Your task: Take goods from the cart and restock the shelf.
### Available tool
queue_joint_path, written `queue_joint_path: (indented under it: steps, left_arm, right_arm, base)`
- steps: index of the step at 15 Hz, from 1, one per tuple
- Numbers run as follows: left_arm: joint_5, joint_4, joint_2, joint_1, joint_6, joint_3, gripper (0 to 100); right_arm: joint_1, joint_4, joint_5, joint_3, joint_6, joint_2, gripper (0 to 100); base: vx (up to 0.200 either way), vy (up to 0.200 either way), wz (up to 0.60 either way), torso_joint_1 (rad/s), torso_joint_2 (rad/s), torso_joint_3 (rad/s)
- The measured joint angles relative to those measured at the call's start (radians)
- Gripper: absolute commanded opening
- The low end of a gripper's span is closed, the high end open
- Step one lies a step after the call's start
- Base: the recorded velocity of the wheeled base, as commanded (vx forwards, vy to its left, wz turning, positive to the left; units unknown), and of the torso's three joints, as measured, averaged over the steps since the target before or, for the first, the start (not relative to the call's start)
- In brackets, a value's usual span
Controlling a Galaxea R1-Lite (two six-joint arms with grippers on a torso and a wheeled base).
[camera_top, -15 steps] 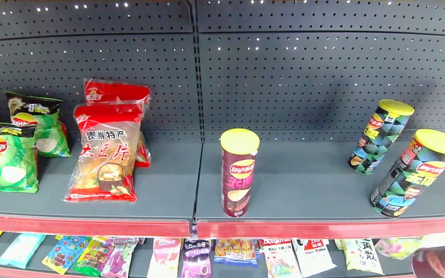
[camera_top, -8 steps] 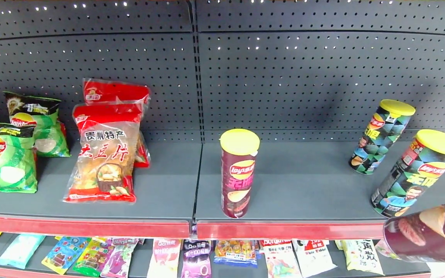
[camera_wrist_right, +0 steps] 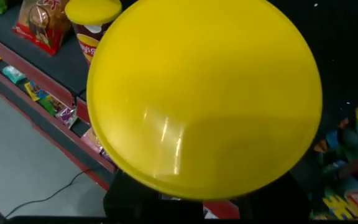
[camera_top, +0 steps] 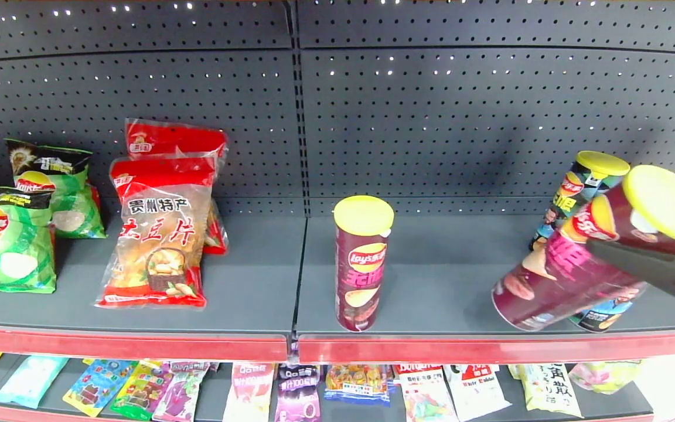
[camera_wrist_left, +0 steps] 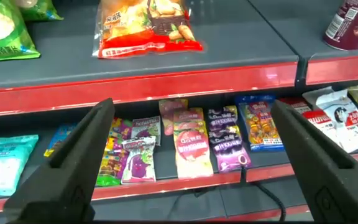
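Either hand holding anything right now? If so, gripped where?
Right hand holds the maroon chip can, tilted, gripped across its upper body just below the yellow lid. Left hand is open and empty.

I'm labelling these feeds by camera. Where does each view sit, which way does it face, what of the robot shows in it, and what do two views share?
Head view: on the head, facing forward and down at the shelf; right gripper, at the right edge, grips the tilted held can.
Left wrist view: on the left wrist, facing the shelf's front and the packets below; left gripper open.
Right wrist view: on the right wrist, looking onto the held can's yellow lid.
Shared: all three show the standing can.
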Motion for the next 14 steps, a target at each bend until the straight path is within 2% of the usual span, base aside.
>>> queue_joint_path:
  steps: [8,14]
  left_arm:
    - [0.0,0.0,0.001,0.0,0.0,0.0,100]
    - [0.0,0.0,0.001,0.0,0.0,0.0,100]
  right_arm:
    - [0.005,-0.021,0.035,-0.398,-0.037,0.504,0]
    - [0.047,-0.021,0.039,-0.567,-0.034,0.717,0]
  base:
    - [0.0,0.0,0.0,0.0,0.0,0.0]
    - [0.0,0.0,0.0,0.0,0.0,0.0]
